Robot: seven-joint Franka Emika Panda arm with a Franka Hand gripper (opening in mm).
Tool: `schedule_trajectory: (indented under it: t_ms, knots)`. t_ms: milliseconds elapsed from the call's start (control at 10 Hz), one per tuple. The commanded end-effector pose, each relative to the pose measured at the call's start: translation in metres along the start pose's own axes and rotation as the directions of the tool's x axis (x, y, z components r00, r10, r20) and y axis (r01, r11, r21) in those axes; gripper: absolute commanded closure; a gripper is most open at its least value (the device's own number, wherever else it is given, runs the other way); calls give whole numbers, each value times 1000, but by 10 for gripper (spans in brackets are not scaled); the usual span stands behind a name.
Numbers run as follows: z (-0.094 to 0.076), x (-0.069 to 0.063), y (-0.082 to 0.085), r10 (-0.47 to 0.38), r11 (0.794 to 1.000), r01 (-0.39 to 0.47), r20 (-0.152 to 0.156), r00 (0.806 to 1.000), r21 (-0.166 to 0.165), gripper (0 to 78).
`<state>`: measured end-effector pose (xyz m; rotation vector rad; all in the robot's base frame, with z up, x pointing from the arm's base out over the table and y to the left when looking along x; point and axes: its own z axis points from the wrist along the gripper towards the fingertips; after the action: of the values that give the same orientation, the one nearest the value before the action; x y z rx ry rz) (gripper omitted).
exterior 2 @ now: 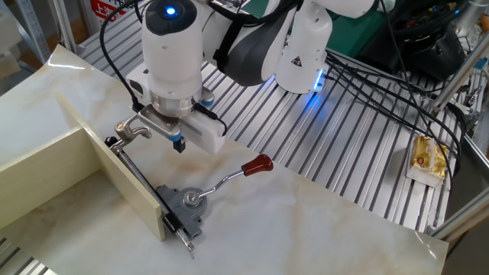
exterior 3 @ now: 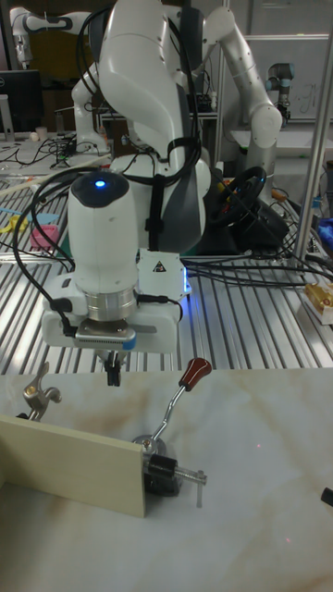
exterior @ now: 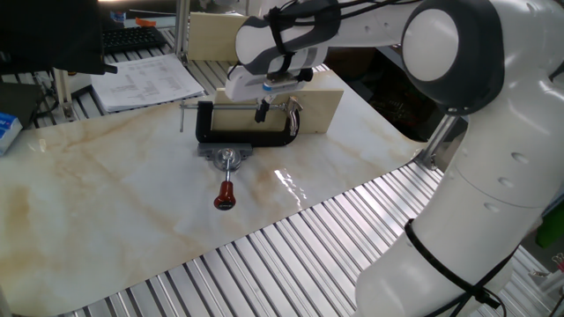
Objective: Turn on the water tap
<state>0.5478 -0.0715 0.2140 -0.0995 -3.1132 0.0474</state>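
The water tap has a grey base and a thin lever ending in a red knob, which lies flat on the marble top. A black C-clamp holds it against a beige board. The tap's chrome spout sticks up at the board's far end. In the other fixed view the lever's red knob points right, away from the base. My gripper hangs above the clamp, between spout and lever, its fingers shut with nothing in them. In the tall view my gripper sits left of the knob.
Papers and a keyboard lie at the back left, with a blue box at the left edge. Ribbed metal table surrounds the marble slab. Cables and a yellow packet lie at the right.
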Motion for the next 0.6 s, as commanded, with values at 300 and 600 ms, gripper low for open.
schedule_trajectory:
  t_ms: [300,600]
  knots:
    - [-1,-1,0,58,998,-58,3,998,-11,776]
    - [-4,1,-9,37,999,-37,4,999,3,776]
